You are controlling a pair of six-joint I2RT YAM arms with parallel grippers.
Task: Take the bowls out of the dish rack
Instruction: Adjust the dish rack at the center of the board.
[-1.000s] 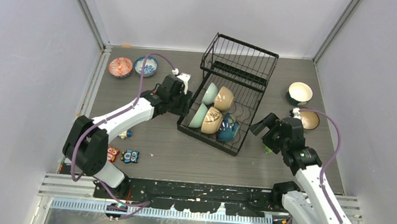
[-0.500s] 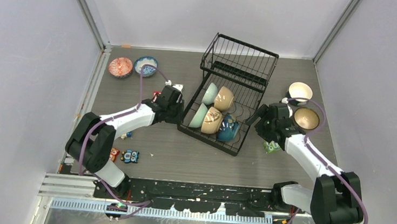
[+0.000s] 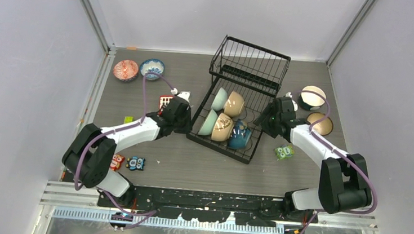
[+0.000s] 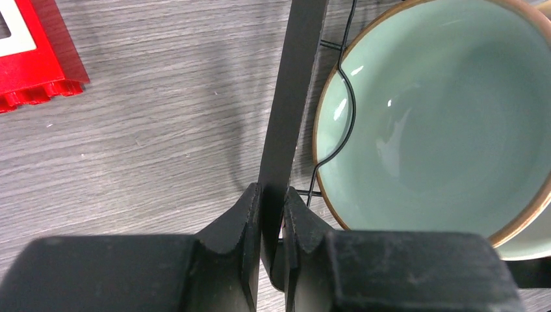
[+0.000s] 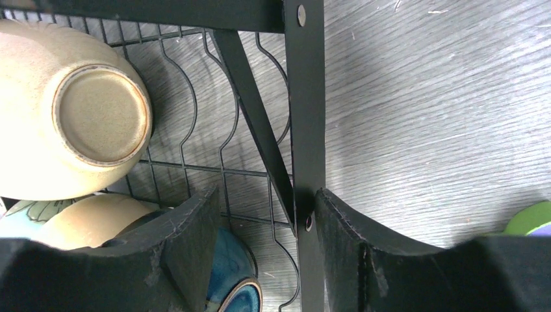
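Grey wood-grain tabletop (image 3: 189, 161), pale walls around. Left gripper (image 4: 273, 203) pinched tight on black dish rack (image 4: 294, 97) rim bar. Pale green bowl (image 4: 442, 130) just beyond, on edge in slots. Right gripper (image 5: 268, 201) parted, straddling opposite rim bar, one finger touching. From right wrist: tan bowl (image 5: 71, 110) underside, dark blue bowl (image 5: 237, 279). From overhead only: wire basket (image 3: 248, 71) at rack's far end, red patterned bowl (image 3: 125, 69) well apart, far left.
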